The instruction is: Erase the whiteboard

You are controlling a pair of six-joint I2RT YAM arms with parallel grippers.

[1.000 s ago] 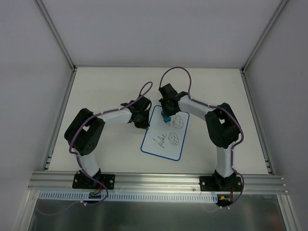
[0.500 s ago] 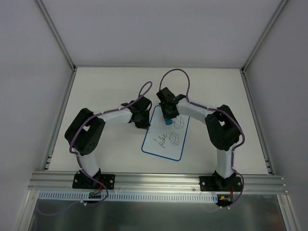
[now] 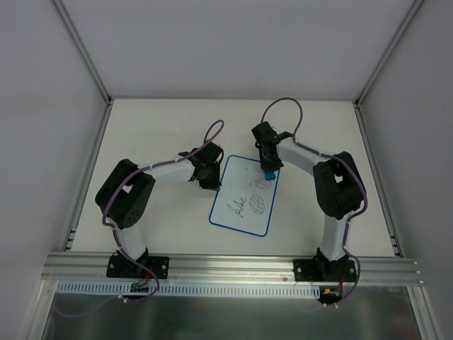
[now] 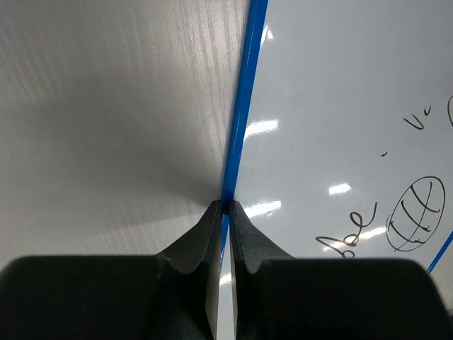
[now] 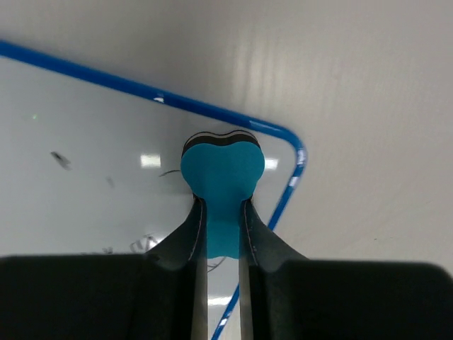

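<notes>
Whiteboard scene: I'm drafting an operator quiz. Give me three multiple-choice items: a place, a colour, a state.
1. The eraser is: A at the whiteboard's far right corner; B at its near left corner; C at its centre.
2. The whiteboard's border is: A red; B blue; C green.
3. The right end effector is: A open and empty; B shut on the eraser; C out of view.

A: the right wrist view shows the rounded corner beside it.
B: a thin blue line rims the board.
B: the eraser is pinched in it.
</notes>
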